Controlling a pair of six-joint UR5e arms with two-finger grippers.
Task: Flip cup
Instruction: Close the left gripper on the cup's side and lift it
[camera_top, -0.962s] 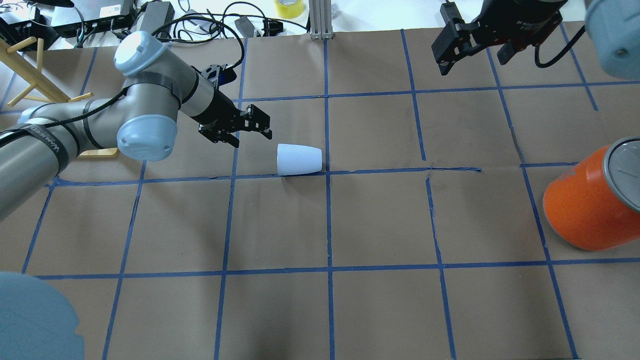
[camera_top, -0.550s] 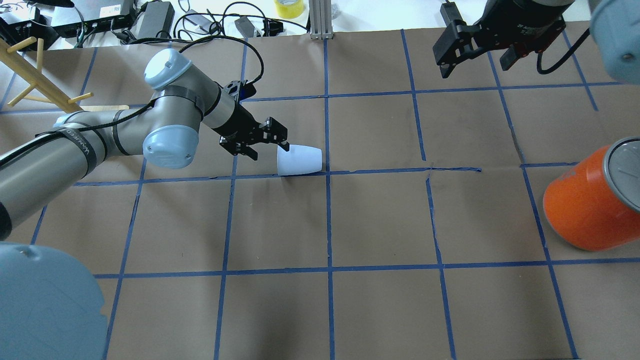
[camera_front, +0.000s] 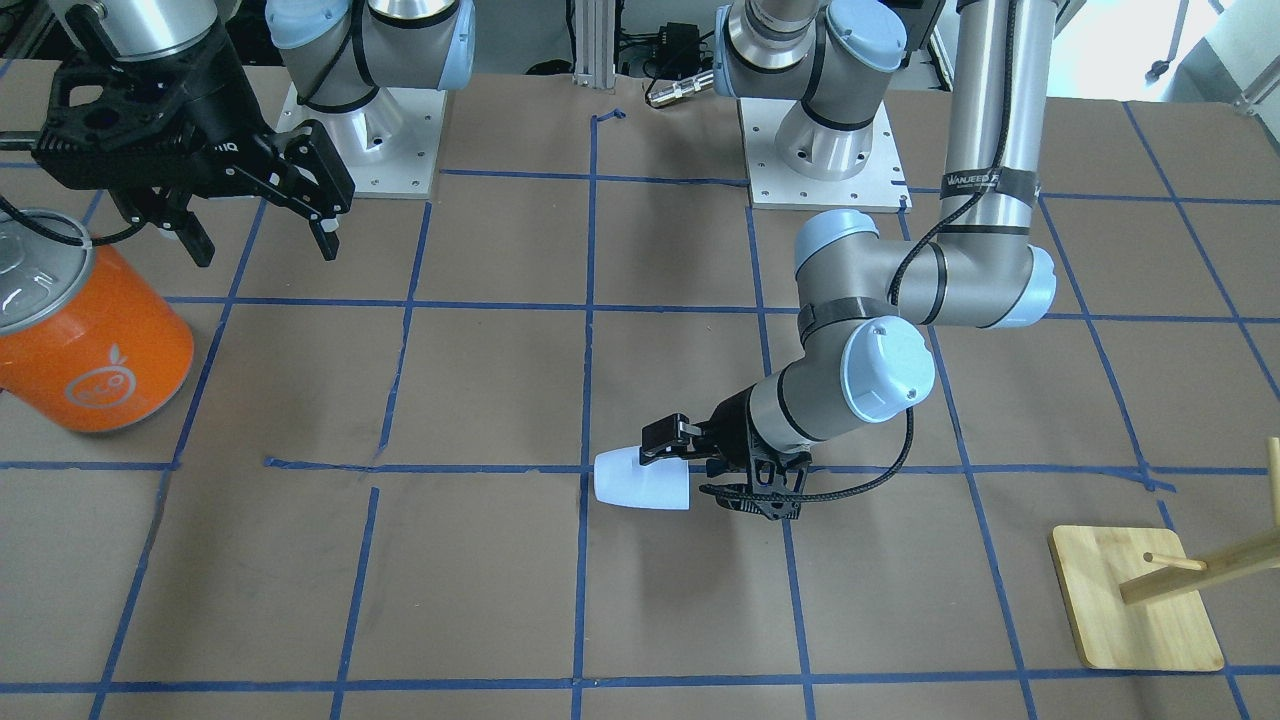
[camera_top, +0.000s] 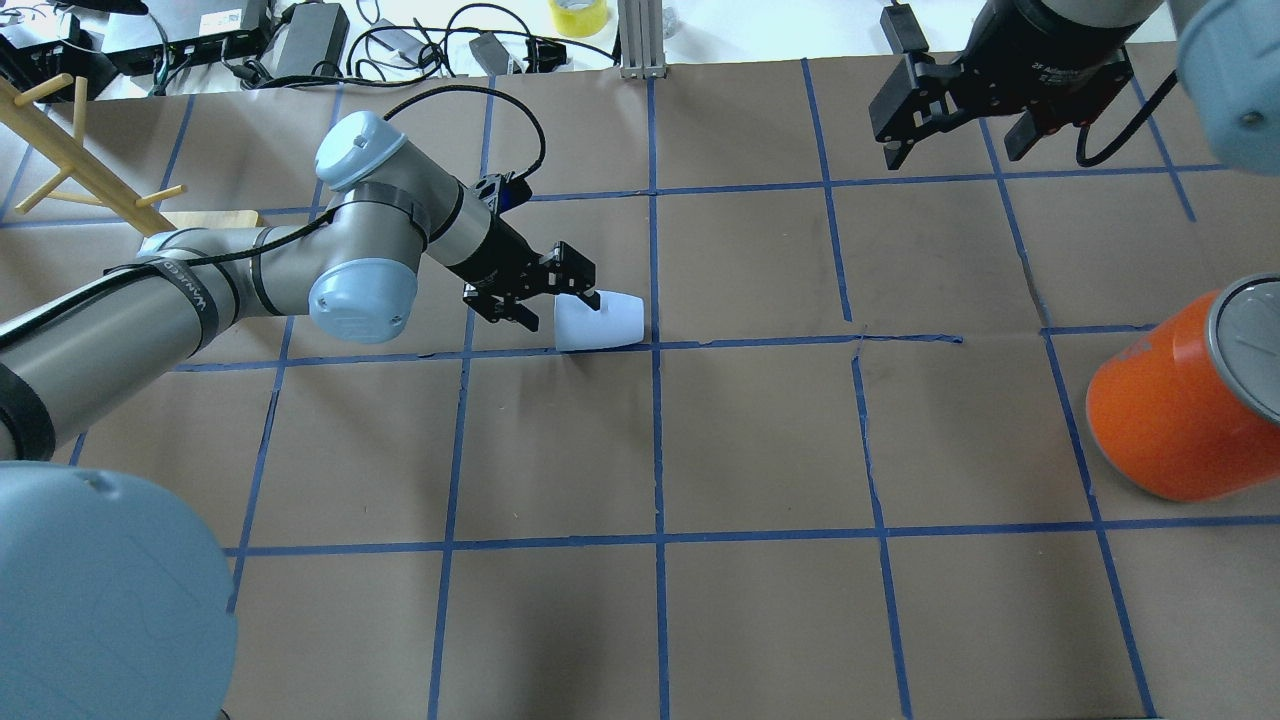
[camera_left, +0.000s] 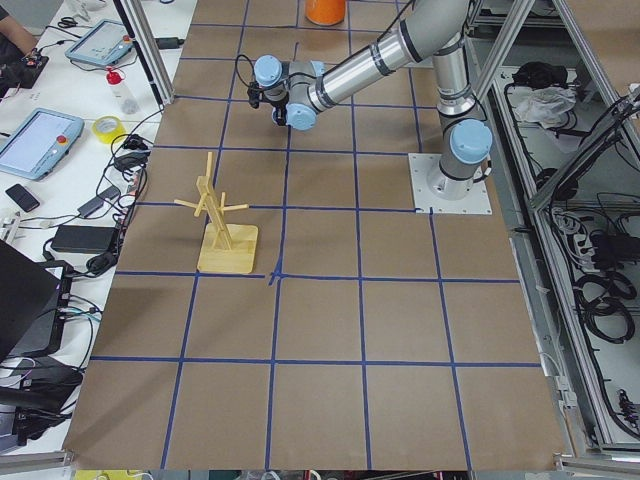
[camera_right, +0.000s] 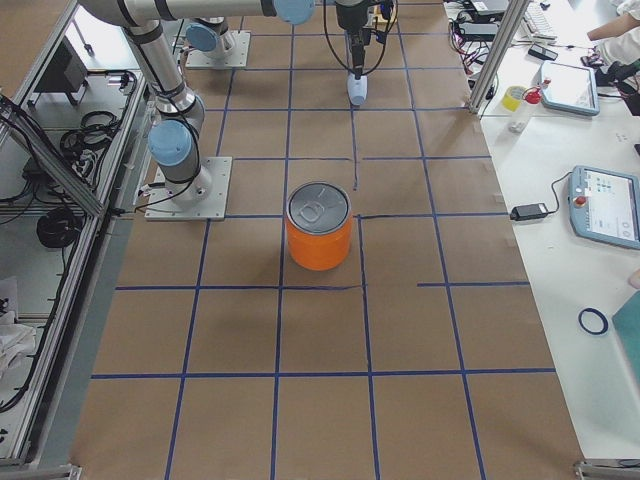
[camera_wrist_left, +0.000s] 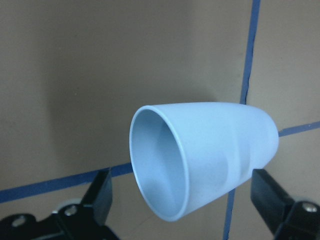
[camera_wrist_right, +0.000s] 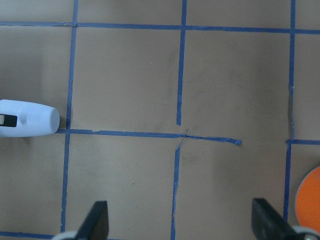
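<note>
The pale bluish-white cup (camera_top: 605, 322) lies on its side near a blue tape crossing, with its mouth toward my left arm. It also shows in the front view (camera_front: 640, 481), the left wrist view (camera_wrist_left: 205, 150), the right wrist view (camera_wrist_right: 30, 118) and, small, the right side view (camera_right: 356, 92). My left gripper (camera_top: 562, 310) is open, low over the table, with its fingers (camera_wrist_left: 102, 192) on either side of the cup's mouth end; I cannot tell whether they touch it. My right gripper (camera_top: 955, 140) is open and empty, raised at the far right.
A large orange can with a silver lid (camera_top: 1170, 410) stands at the top view's right edge; it also shows in the front view (camera_front: 90, 340). A wooden peg rack (camera_front: 1140, 600) stands on the left side behind my left arm. Cables and gear lie beyond the far edge.
My left gripper has moved right, from a short way off the cup to straddling its mouth end. The cup has not moved. The right gripper shifted slightly.
</note>
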